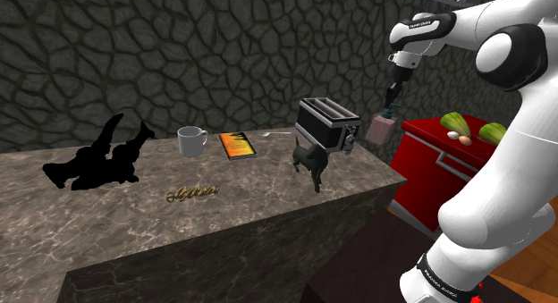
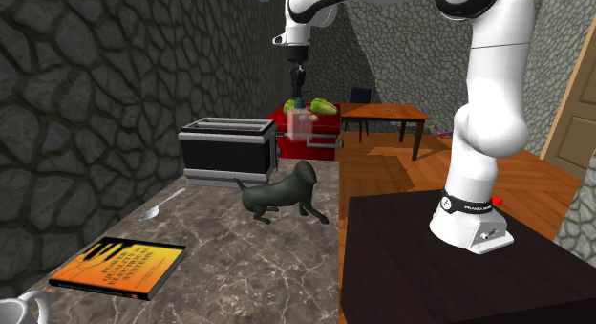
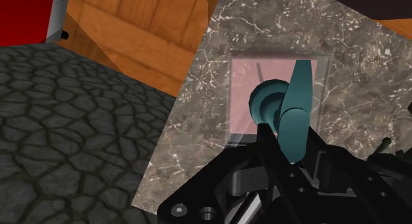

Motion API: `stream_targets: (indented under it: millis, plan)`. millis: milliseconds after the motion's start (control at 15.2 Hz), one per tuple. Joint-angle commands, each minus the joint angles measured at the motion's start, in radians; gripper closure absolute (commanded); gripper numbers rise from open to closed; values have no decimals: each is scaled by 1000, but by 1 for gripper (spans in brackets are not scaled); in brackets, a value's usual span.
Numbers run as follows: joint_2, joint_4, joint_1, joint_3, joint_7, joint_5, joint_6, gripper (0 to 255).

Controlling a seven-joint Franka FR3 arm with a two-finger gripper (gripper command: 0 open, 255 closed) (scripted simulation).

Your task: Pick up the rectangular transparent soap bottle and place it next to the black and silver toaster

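Observation:
The soap bottle point(image 1: 383, 129) is a clear, pinkish rectangular block with a teal pump. My black gripper point(image 1: 391, 97) is shut on that pump, and the bottle hangs upright below it. The bottle point(image 2: 304, 126) sits just off the toaster's end, above the far end of the marble counter point(image 1: 268, 198). The black and silver toaster point(image 1: 326, 124) point(image 2: 227, 148) stands on the counter by the stone wall. In the wrist view the teal pump point(image 3: 294, 117) rises between my fingers point(image 3: 267, 147), with the bottle's body point(image 3: 254, 90) over the marble.
A dark dog figurine point(image 1: 310, 158) point(image 2: 282, 191) stands in front of the toaster. A spoon point(image 2: 162, 205), an orange book point(image 1: 237, 145), a white mug point(image 1: 190, 141), a gold chain point(image 1: 190, 193) and a black shape point(image 1: 98, 158) lie further along. A red cabinet point(image 1: 447, 158) stands beyond the counter's end.

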Motion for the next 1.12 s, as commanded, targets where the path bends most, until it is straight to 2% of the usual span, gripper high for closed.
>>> stream_targets:
  millis: [0,1056]
  plan:
    - [2,-23,0,0,-2,1,26,255]
    - [36,-198,0,3,-19,17,233,255]
